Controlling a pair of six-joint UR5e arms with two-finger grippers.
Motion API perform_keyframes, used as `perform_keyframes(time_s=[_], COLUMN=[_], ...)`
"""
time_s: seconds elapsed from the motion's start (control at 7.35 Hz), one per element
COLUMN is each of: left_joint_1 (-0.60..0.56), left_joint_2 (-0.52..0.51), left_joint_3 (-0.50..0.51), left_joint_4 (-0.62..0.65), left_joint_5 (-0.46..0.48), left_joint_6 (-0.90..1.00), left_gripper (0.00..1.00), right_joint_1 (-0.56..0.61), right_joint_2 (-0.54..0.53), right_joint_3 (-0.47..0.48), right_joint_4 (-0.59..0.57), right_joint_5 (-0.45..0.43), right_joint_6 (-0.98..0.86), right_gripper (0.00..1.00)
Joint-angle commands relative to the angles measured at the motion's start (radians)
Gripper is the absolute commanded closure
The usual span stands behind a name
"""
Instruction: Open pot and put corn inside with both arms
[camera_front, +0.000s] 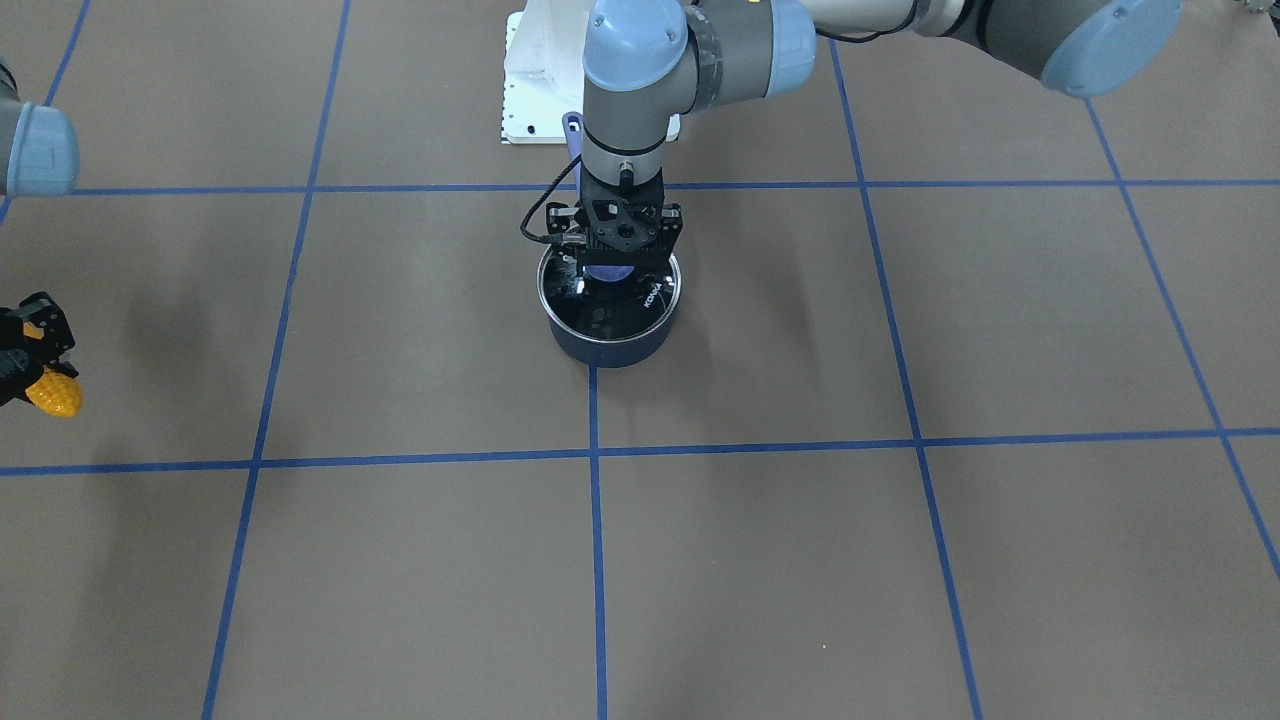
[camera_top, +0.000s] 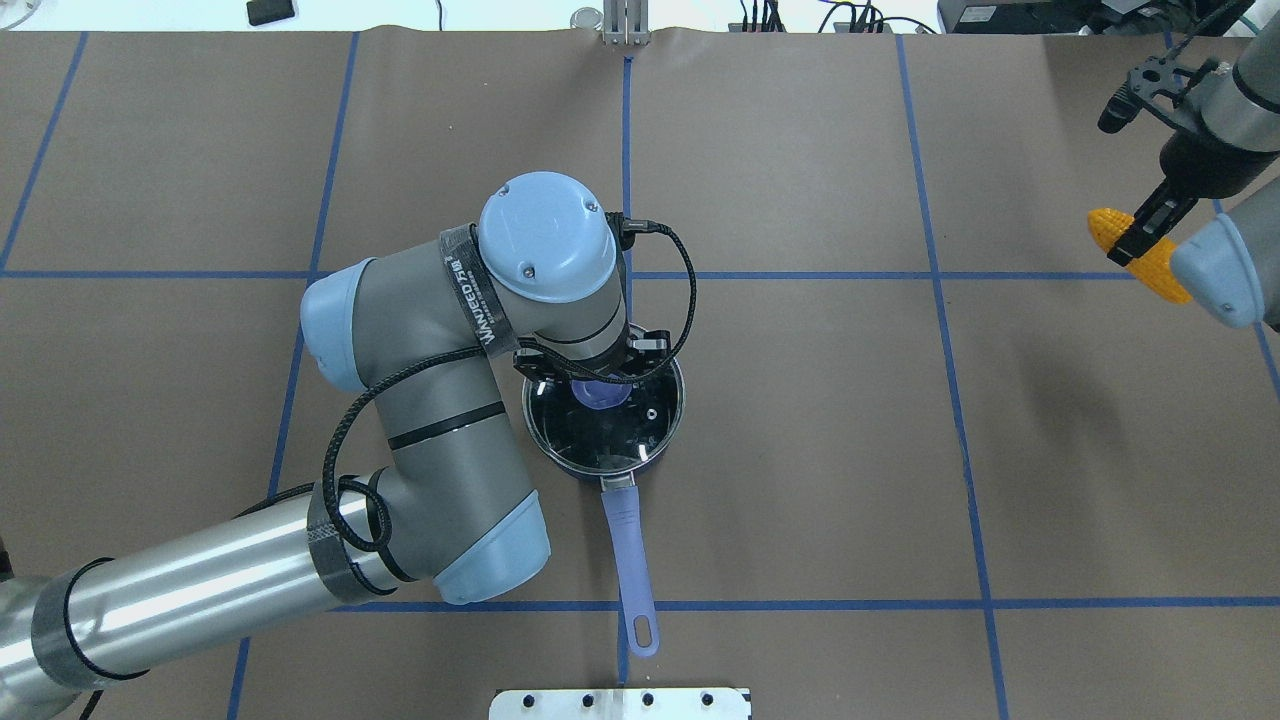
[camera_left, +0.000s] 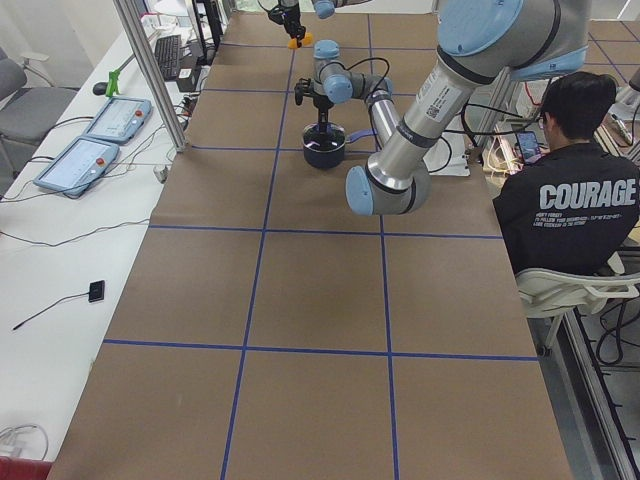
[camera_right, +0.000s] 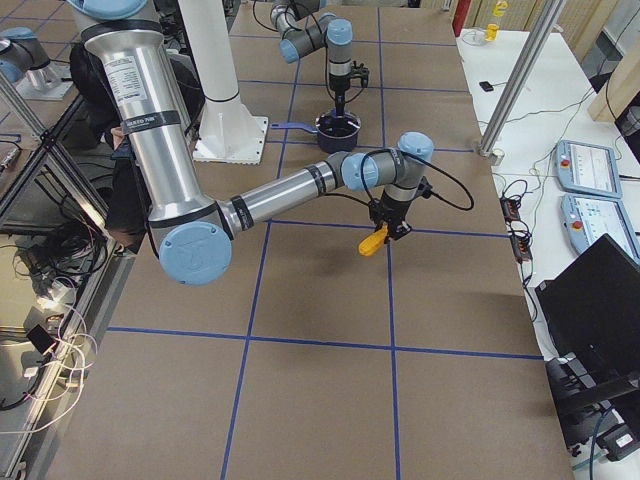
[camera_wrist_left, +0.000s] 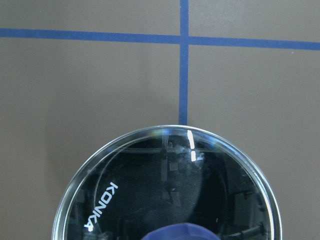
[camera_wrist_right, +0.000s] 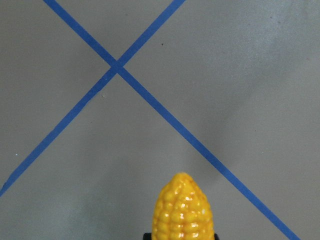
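Brown bench (camera_top: 800, 480) holds the lidded pot (camera_top: 655, 458), left fingers (camera_front: 610, 258) astride its knob (camera_top: 600, 396), whether clamped I cannot tell, right fingers (camera_top: 1138, 243) pinching the corn (camera_top: 1110, 226) far off toward two o'clock in the overhead view

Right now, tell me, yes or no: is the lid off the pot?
No, the lid sits closed on the pot, directly under the left gripper.

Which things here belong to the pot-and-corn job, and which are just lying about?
Job:
pot
lid
corn, held in the right gripper
left gripper, at the lid's knob

Lying about, on the side bench:
two pendants
keyboard
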Motion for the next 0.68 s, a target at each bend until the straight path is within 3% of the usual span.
perform_keyframes(time_s=[0.0,0.27,0.54], left_joint_1=[0.0,-0.004,-0.008], left_joint_2=[0.0,0.007,0.129], left_joint_3=[-0.018,-0.068,-0.21], left_joint_4=[0.011,0.061,0.08], left_joint_5=[-0.002,-0.034,-0.034], left_joint_6=[0.0,0.003,0.067], left_gripper=[0.49,0.49,0.49], right_joint_1=[-0.001,-0.006,-0.069], right_joint_2=[0.008,0.065,0.129], right_joint_3=[-0.002,-0.011,-0.009], right_joint_4=[-0.002,-0.046,-0.045], right_joint_5=[-0.001,0.023,0.048], right_joint_6=[0.007,0.045,0.213], right_gripper=[0.63,0.64,0.64])
